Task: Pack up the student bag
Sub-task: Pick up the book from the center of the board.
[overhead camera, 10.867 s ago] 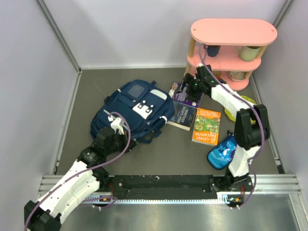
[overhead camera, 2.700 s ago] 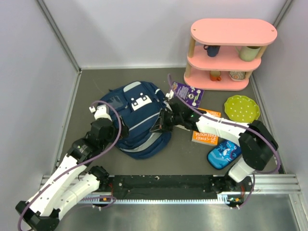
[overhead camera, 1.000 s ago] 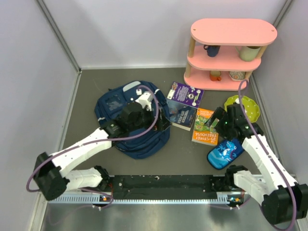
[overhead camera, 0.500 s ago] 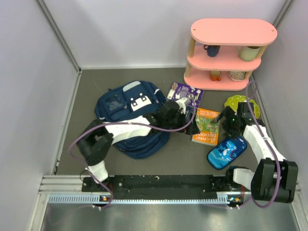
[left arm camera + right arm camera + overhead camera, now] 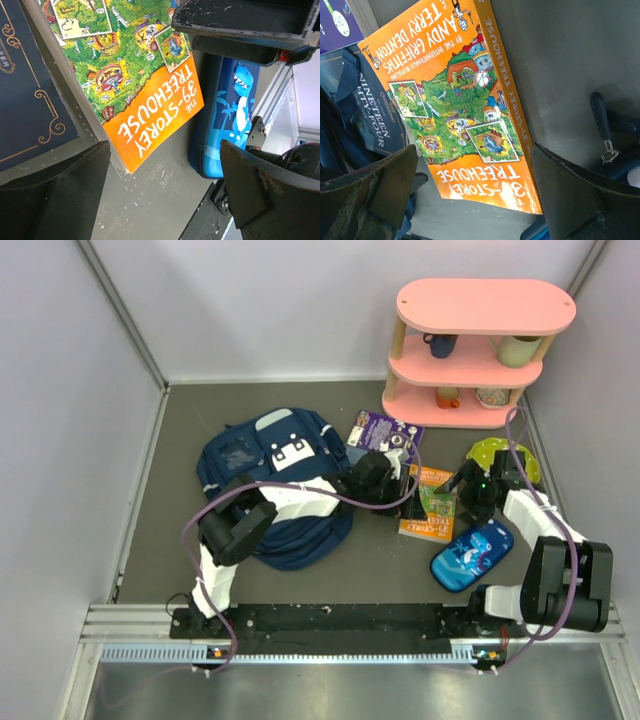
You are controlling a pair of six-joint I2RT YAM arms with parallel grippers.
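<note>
The student bag (image 5: pixel 270 490) is laid on the worktop (image 5: pixel 180 440), left of centre. Three books are grouped just right of it: the Nineteen Eighty-Four book (image 5: pixel 375 120) is placed next to the bag, the Treehouse book (image 5: pixel 432 512) just beside that on the right, and a third book (image 5: pixel 385 430) behind both. The pencil case (image 5: pixel 470 552) is set nearer, at the Treehouse book's right corner. A plate (image 5: pixel 488 450) is placed behind the pencil case. A shelf unit (image 5: pixel 480 305) is stood in the far right corner, with cups (image 5: pixel 438 343) kept on its tiers.
</note>
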